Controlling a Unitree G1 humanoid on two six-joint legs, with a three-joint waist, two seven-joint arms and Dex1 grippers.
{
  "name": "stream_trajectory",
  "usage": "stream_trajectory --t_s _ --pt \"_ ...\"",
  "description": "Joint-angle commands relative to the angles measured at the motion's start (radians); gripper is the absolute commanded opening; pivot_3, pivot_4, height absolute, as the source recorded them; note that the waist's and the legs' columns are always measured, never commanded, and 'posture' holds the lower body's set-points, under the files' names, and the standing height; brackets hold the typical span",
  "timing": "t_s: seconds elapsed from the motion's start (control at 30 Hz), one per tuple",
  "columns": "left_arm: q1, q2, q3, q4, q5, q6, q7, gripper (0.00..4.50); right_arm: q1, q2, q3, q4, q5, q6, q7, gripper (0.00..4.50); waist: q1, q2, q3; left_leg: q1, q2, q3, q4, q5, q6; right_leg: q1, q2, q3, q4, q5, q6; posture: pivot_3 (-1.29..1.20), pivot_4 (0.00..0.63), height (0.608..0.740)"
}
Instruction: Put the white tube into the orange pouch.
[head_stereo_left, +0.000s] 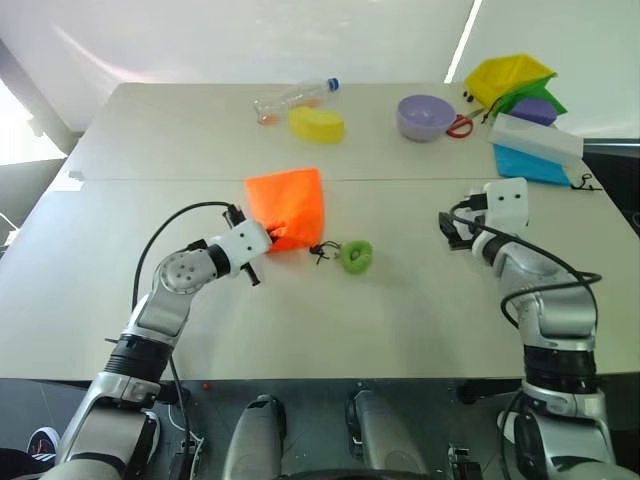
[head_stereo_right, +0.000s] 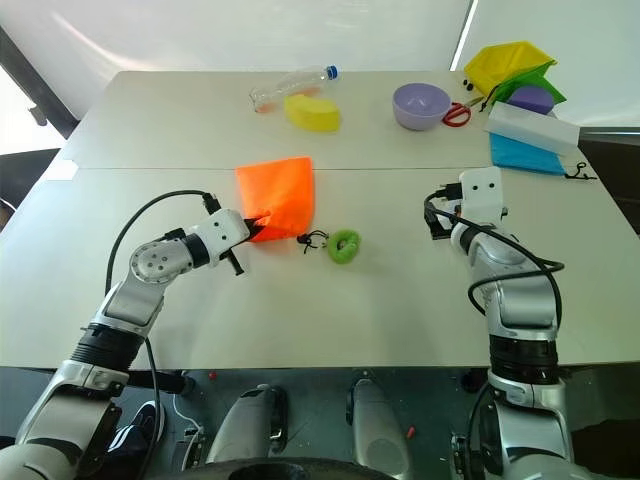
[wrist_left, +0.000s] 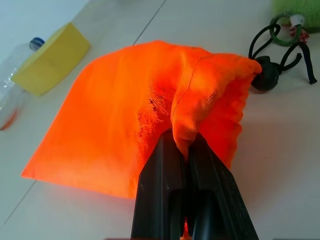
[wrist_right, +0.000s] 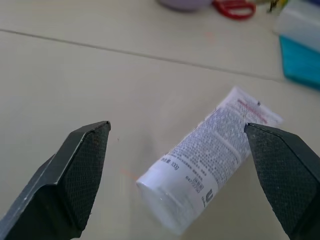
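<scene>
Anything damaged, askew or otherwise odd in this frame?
Yes: the orange pouch has a frayed, torn-looking patch in its fabric just beside the fold pinched by the left gripper. The clear bottle lies on its side.

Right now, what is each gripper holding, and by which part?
Left gripper pinches the pouch by its gathered mouth edge. Right gripper holds nothing, open above the tube.
</scene>
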Motion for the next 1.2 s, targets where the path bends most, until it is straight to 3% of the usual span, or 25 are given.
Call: stream_trajectory --t_s 0.03,0.4,0.5,0.6,0.63,0.8,0.9,1.13,1.2 --pt "-0.018 -0.005 0.008 -0.013 -0.007 -0.026 0.005 0.06 -0.036 -0.01 -0.01 0.049 -0.061 0.03 -0.079 4.5 0.004 0.0 0.0 0.0 0.0 0.0 0.0 0.0 0.0 0.0 0.0 0.0 0.0 0.0 0.0 0.0 0.15 0.74" --pt "0.008 0.0 0.017 -0.052 -0.009 -0.002 0.015 0.06 -0.068 0.041 -0.05 0.19 -0.064 -0.019 -0.142 4.5 -0.005 0.0 0.0 0.0 0.0 0.0 -0.001 0.0 0.0 0.0 0.0 0.0 0.0 0.0 0.001 0.0 0.15 0.74" --pt "0.011 -0.002 0.016 -0.061 -0.009 0.001 0.016 0.0 -0.073 0.057 -0.067 0.207 -0.054 -0.039 -0.136 3.59 -0.004 0.0 0.0 0.0 0.0 0.0 -0.001 0.0 0.0 0.0 0.0 0.0 0.0 0.0 0.001 0.0 0.15 0.74" --pt "0.012 -0.001 0.014 -0.065 -0.006 0.0 0.017 0.0 -0.071 0.06 -0.083 0.213 -0.038 -0.027 -0.127 2.07 -0.004 0.0 0.0 0.0 0.0 0.0 -0.001 0.0 0.0 0.0 0.0 0.0 0.0 0.001 0.001 0.0 0.15 0.74" --pt "0.012 0.0 0.014 -0.063 -0.004 -0.002 0.018 0.0 -0.067 0.061 -0.091 0.212 -0.033 -0.019 -0.127 1.78 -0.003 0.0 0.0 0.0 0.0 0.0 -0.001 0.0 0.0 0.0 0.0 0.0 0.0 0.001 0.001 0.0 0.15 0.74" --pt "0.012 0.006 0.015 -0.063 -0.005 -0.004 0.015 0.0 -0.053 0.048 -0.09 0.195 -0.025 -0.012 -0.109 1.79 -0.002 0.0 0.0 0.0 0.0 0.0 -0.001 0.0 0.0 0.0 0.0 0.0 0.0 0.0 0.001 0.0 0.15 0.74" --pt "0.014 0.004 0.014 -0.067 -0.007 0.001 0.015 0.0 -0.008 -0.03 0.017 0.097 -0.008 -0.05 0.055 1.79 -0.002 0.0 0.0 0.0 0.0 0.0 -0.001 0.0 0.0 0.0 0.0 0.0 0.0 0.0 0.001 0.0 0.15 0.74" --pt "0.019 0.0 0.007 -0.087 -0.003 0.007 0.02 0.0 0.191 -0.236 0.08 -0.316 0.272 -0.036 0.528 1.79 -0.002 0.001 0.001 -0.001 0.0 -0.001 -0.003 0.0 0.0 -0.001 0.0 0.0 0.0 -0.001 0.004 0.0 0.15 0.74" --pt "0.021 0.003 0.007 -0.092 -0.003 0.011 0.019 0.0 0.245 -0.287 0.115 -0.435 0.335 -0.027 0.607 1.79 0.0 0.001 0.001 -0.001 0.0 -0.002 -0.003 0.0 0.0 -0.001 0.0 0.0 0.0 -0.001 0.004 0.0 0.15 0.74"
